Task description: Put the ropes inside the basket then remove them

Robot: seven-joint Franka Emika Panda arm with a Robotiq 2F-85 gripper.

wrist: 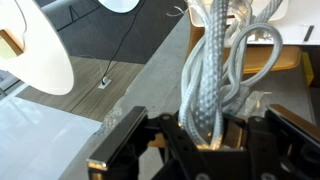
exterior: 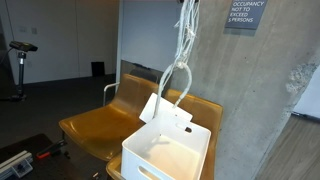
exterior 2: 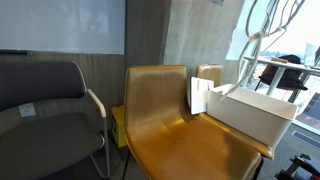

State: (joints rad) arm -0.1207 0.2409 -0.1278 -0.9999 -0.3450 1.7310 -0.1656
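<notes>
The ropes are a bundle of thick braided cord, pale grey-white with a tight woven pattern and a slight sheen; in the wrist view several strands run side by side and one bends into a rounded loop at the right; the black gripper has its jaws closed narrowly on the bundle, pinching the strands between them. In both exterior views the ropes hang from above the top edge of the picture, so the gripper itself is out of sight there; they fall in long limp loops over the basket, the lowest loop near its rim, though whether it touches cannot be told. The basket is a white, boxy, smooth-walled plastic tub with straight sides and a slot handle cut in one wall; it sits on the seat of a chair with a glossy tan, leather-like cover and a rounded back. Beside that stands a grey chair with a matte seat and a thin arm; behind the basket rises a rough concrete wall carrying a dark sign.
</notes>
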